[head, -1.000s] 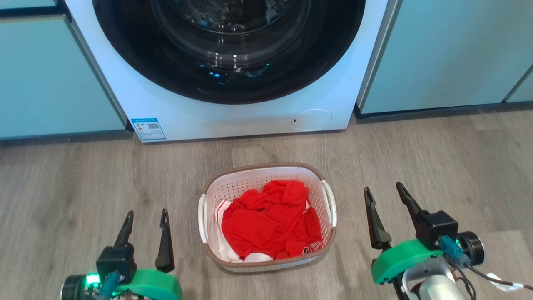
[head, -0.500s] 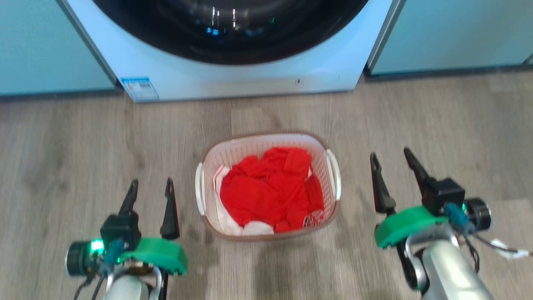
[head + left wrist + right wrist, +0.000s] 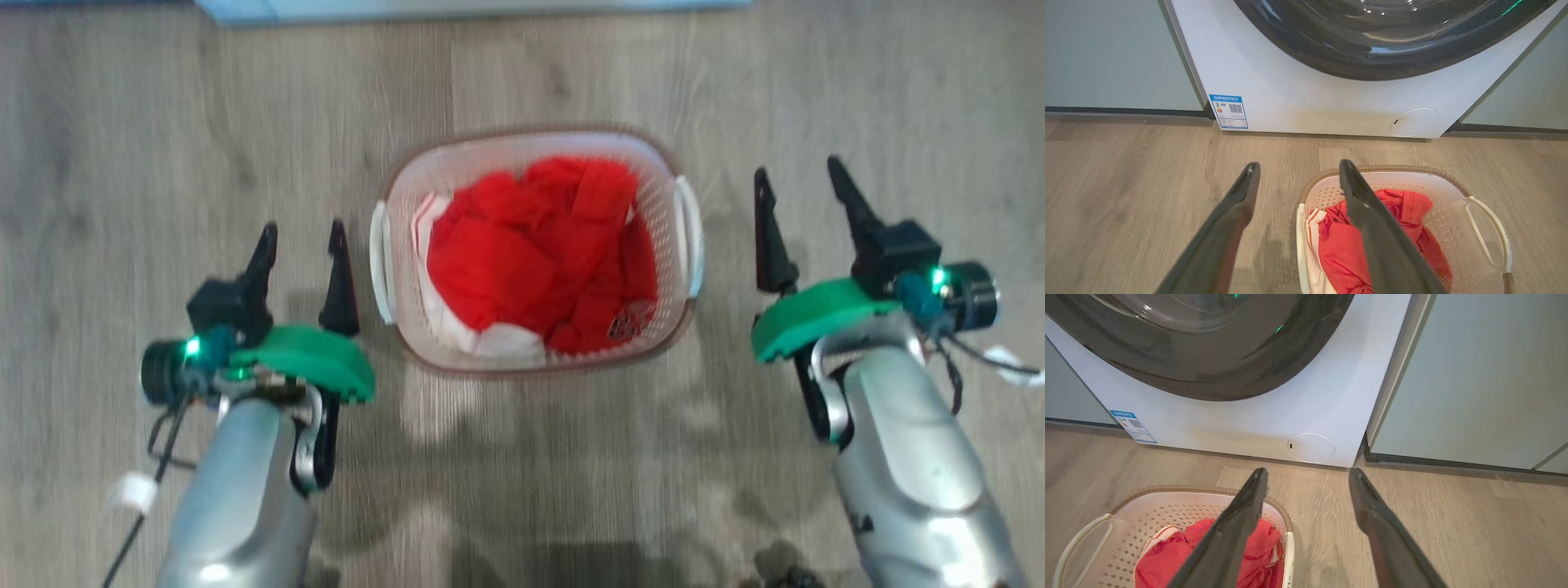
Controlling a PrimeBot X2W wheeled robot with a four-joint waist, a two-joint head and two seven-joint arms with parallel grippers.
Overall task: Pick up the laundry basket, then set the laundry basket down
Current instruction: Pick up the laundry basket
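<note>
Both spread and empty, left hand, right hand, flanking laundry basket on floor.

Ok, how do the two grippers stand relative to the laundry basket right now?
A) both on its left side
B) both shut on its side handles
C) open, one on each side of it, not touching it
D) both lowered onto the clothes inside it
C: in the head view the left gripper and the right gripper flank the laundry basket, fingers spread, each with a gap to it.
</note>
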